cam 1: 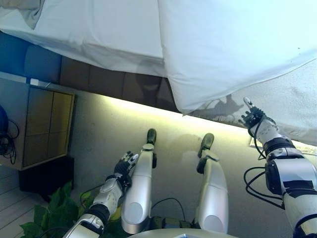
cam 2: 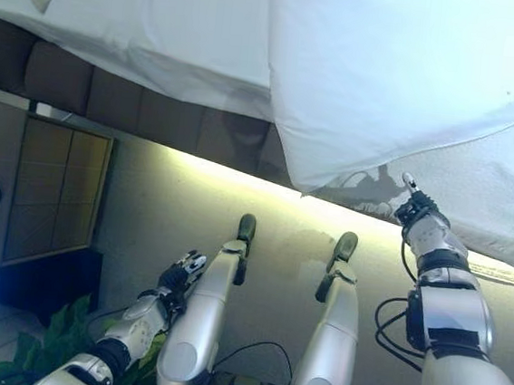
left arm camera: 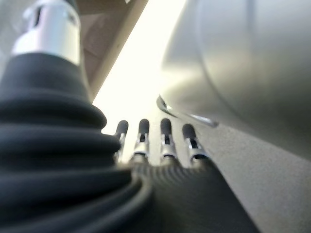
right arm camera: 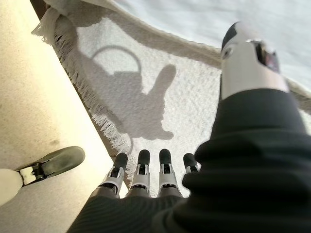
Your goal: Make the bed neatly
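At the bed's near edge, you've got the white duvet (cam 1: pixel 233 49) spread over the top, its corner hanging over the side at centre-right. Under it a white fringed blanket (right arm camera: pixel 146 97) drapes down the bed's side; the fringe (right arm camera: pixel 104 124) runs along its lower edge.

Right hand (cam 1: pixel 252 117) is raised in front of that blanket, to the right of the duvet corner. Fingers (right arm camera: pixel 141 167) are straight and spread, thumb (right arm camera: pixel 245 53) sticking out apart: open, gripping nothing. Its shadow falls on the blanket. Looks like the fingertips are just off the fabric, not touching, but your right wrist view doesn't settle contact.

Left hand (cam 1: pixel 125 165) hangs low at the robot's side, well apart from the bed, over the beige carpet (cam 1: pixel 109 129). Fingers (left arm camera: pixel 165 141) straight in a row, empty, open.

Bed base (cam 1: pixel 99 79) is dark padded panels with a lit strip underneath. A white sheet (cam 1: pixel 99 29) covers the mattress on the left part. A wooden cabinet (cam 1: pixel 44 124) stands to the left, a green plant (cam 1: pixel 54 208) in the lower left corner.
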{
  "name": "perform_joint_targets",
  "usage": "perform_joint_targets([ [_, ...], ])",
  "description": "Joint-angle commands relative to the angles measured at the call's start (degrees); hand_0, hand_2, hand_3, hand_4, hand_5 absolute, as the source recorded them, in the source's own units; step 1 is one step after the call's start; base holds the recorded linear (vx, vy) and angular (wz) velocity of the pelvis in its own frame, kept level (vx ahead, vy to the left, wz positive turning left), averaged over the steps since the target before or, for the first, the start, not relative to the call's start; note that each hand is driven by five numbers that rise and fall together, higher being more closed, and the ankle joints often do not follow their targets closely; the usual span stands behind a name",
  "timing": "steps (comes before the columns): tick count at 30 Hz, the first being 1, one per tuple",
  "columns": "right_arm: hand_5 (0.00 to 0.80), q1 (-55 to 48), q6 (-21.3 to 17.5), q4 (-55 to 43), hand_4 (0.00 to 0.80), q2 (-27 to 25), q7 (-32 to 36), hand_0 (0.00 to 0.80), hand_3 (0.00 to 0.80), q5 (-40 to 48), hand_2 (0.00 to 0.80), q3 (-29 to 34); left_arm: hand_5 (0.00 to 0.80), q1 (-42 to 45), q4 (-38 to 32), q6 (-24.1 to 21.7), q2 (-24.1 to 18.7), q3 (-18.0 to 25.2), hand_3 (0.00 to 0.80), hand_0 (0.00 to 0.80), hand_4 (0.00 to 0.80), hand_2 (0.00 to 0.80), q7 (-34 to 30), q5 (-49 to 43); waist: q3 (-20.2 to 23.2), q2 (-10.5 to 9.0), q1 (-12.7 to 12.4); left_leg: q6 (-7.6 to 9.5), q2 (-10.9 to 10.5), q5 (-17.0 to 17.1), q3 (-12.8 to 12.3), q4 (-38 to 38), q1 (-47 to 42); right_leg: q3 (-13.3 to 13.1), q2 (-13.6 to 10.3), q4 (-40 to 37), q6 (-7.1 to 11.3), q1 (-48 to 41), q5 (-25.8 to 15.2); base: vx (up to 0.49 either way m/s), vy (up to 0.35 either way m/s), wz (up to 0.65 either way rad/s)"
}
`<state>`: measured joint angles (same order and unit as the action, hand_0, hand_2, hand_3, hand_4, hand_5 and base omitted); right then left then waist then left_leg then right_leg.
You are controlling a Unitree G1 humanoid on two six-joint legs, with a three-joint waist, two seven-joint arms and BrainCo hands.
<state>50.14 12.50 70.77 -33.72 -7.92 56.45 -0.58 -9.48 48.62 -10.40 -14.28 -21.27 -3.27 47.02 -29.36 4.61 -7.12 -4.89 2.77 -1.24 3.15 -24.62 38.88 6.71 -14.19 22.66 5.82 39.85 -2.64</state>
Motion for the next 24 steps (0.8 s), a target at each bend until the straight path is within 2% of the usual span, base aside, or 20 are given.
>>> perform_joint_targets([
  [1, 0.000, 1.2, -2.8, -3.4, 0.000, -5.8, 1.3, 0.000, 0.000, 0.2, 0.000, 0.3, 0.000, 5.0, -2.1, -0.9, -2.2, 0.1, 0.000, 0.000, 0.000, 0.000, 0.7, 2.3, -0.4, 1.52, -0.7, 2.04, 0.6, 3.7, -0.8, 0.1, 2.4, 0.0, -0.5, 2.0, 1.05, 1.5, -2.7, 0.027, -0.043, 0.02],
  [19, 0.000, 16.9, -2.9, -3.7, 0.000, -18.8, 2.7, 0.000, 0.000, 2.8, 0.000, -4.7, 0.000, 12.4, -7.9, -3.4, -6.5, 4.3, 0.000, 0.000, 0.000, 0.000, -0.9, 5.1, -0.4, 4.07, -3.1, 1.50, 1.0, 5.4, 1.9, -2.5, 13.4, -1.8, 0.9, 9.3, -0.87, 13.0, -0.2, 0.020, -0.066, 0.04],
  [24, 0.000, 19.6, -4.4, -8.1, 0.000, -19.9, 4.0, 0.000, 0.000, 4.6, 0.000, -6.9, 0.000, 14.7, -8.6, -3.7, -7.4, 5.6, 0.000, 0.000, 0.000, 0.000, -3.3, 4.7, -0.4, 4.58, -3.4, 1.19, 0.8, 6.0, 3.0, -2.3, 15.0, -2.5, 1.3, 10.7, -1.37, 15.3, 0.3, -0.020, -0.003, 0.04],
])
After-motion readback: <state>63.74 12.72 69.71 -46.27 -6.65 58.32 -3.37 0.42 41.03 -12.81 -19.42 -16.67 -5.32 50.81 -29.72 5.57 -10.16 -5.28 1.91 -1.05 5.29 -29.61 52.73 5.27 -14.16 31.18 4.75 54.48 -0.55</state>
